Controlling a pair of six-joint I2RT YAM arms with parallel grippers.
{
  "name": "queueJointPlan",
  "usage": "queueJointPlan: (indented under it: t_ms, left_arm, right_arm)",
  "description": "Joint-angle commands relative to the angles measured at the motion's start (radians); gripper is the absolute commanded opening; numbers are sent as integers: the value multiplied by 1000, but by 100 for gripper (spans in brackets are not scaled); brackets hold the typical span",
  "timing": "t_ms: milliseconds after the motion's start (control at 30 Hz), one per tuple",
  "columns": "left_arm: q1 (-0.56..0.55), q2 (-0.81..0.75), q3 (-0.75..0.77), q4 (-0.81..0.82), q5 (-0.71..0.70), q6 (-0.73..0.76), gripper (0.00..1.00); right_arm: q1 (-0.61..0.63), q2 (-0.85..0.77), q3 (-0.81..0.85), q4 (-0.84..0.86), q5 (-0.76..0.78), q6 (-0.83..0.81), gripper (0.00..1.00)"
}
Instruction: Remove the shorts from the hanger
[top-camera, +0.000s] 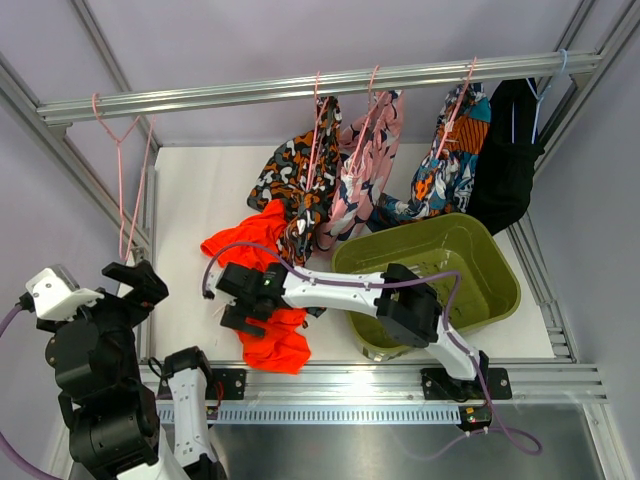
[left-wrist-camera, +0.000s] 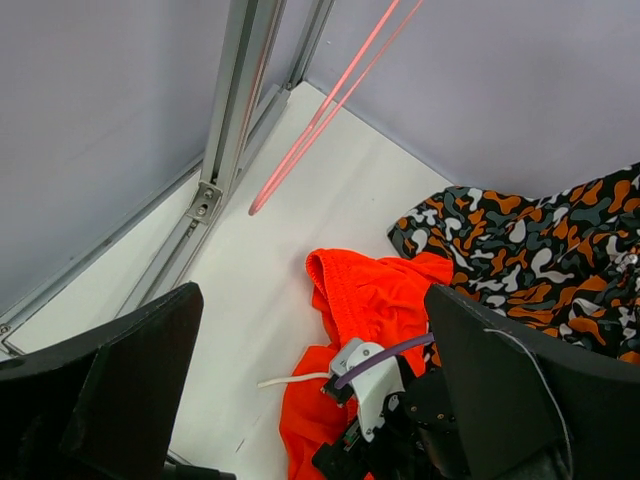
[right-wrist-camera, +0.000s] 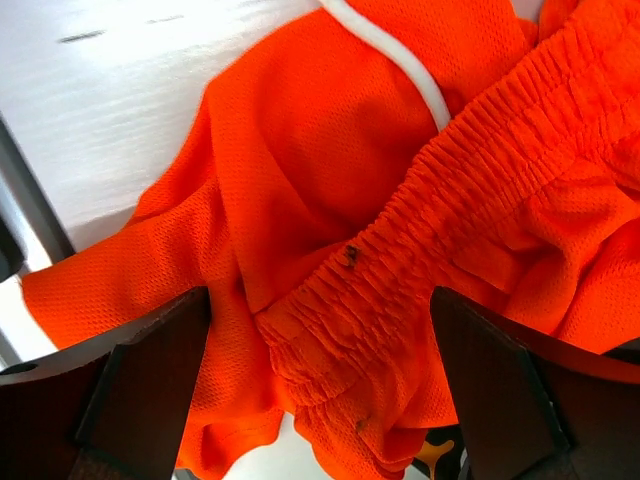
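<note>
My right gripper (right-wrist-camera: 320, 395) is wide open just over the shorts (right-wrist-camera: 330, 190), heaped on the table (top-camera: 190, 200) centre-left in the top view; soft, light mesh, I judge; the gathered waistband (right-wrist-camera: 440, 200) should give the firmest hold.

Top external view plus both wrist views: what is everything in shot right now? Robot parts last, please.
plain orange-red fabric shorts: one, orange-red, crumpled on the table, on no hanger
thin pale-pink clothes hanger: one, pale pink, empty, left end of the rail
black-orange-white patterned garment: one, hanging mid-rail
pink floral garment: one, hanging just right of it
blue-orange patterned garment: one, hanging above the tub
black garment: one, right end of the rail
olive-green plastic tub: one, table's right side
aluminium rail: one, silver, across the back
white table: one, under everything
left gripper: one, black, jaws open, left of the shorts
right gripper: one, black, jaws open, over the shorts
</note>
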Motion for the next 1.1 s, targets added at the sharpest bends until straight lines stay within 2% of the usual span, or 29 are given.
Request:
queueJointPlan:
  t_ms: [0,67,200,233,300,333,433,600,767,967,1067]
  left_arm:
    - [-2,-11,-11,38,-15,33,99]
    - [-2,-12,-10,33,-17,40,99]
    - [-2,-8,15,26,-21,50,99]
    - [-2,-8,21,24,-21,54,99]
    - [0,-5,28,22,-24,59,99]
    - [0,-5,30,22,-23,60,99]
    - [-2,-11,18,33,-6,59,99]
    - [0,-23,18,64,3,59,99]
    - [-2,-14,58,81,-1,66,99]
    - [0,-12,41,101,2,56,99]
    - [0,-15,22,119,14,37,99]
  right_arm:
    - [9,49,-7,-29,68,16,99]
    - [8,85,-3,-48,62,13,99]
    - [8,124,23,-89,-62,-1,74]
    - [8,122,28,-100,-79,-15,56]
    - [8,116,40,-109,-142,-44,36]
    - [6,110,46,-124,-153,-55,15]
    - [-1,-7,33,-115,-225,-124,0]
    - [-55,-216,65,-100,-450,-234,0]
    - [-153,-396,146,-114,-679,-266,0]
    - [-221,-604,140,-42,-820,-262,0]
    - [-228,-701,134,27,-816,-236,0]
